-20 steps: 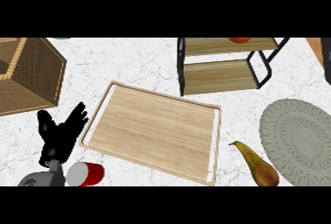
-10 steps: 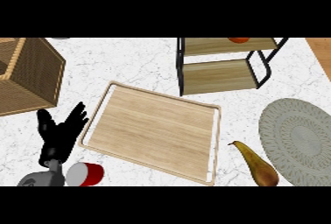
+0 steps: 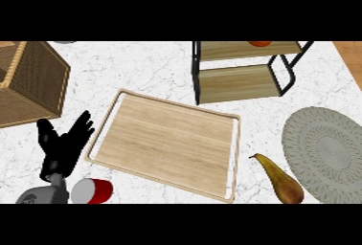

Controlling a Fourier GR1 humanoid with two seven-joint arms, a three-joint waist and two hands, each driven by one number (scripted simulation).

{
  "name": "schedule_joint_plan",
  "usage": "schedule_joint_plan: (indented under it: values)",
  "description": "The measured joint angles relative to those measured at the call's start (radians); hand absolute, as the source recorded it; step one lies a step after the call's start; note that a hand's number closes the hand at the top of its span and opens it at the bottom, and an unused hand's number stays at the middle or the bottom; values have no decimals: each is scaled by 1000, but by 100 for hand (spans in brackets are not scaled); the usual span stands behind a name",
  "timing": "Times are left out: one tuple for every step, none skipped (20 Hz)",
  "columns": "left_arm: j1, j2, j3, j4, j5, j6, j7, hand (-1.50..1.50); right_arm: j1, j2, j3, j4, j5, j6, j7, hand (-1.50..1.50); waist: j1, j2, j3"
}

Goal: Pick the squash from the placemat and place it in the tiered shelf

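A long, tapered brown-and-yellow squash (image 3: 280,180) lay on the white marble surface (image 3: 148,72), just beside the left edge of the round grey woven placemat (image 3: 329,153), perhaps touching it. Its long axis ran diagonally, narrow yellow tip pointing up-left toward the rectangular wooden tray (image 3: 166,142), thick end toward the view's lower edge. The only robot hand in view, the black left robot hand (image 3: 62,146), rested at the tray's far left side, fingers straight and spread, holding nothing. The squash lay well apart from it, across the tray. The right robot hand was out of view, though likely the nearer one. The black-framed wooden tiered shelf (image 3: 240,82) stood above the tray's right corner.
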Motion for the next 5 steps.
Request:
schedule_joint_plan:
  values:
    - [14,-2,-2,-11,0,-2,-5,0,16,-21,-8,-3,-15,26,2,-150,-2,-2,0]
    - [15,-5,-4,-14,-3,2,-6,0,26,-50,-19,11,-29,53,-7,-150,0,-1,0]
    - [13,-8,-5,-4,-6,3,-15,0,34,-75,-28,17,-43,78,-8,-150,-1,-1,1]
    - [7,-13,-8,-4,-12,11,-7,0,44,-90,-33,29,-53,94,-19,-150,0,-1,1]
    - [4,-10,-6,-5,-11,10,-1,0,53,-111,-39,38,-66,117,-29,-150,1,-1,1]
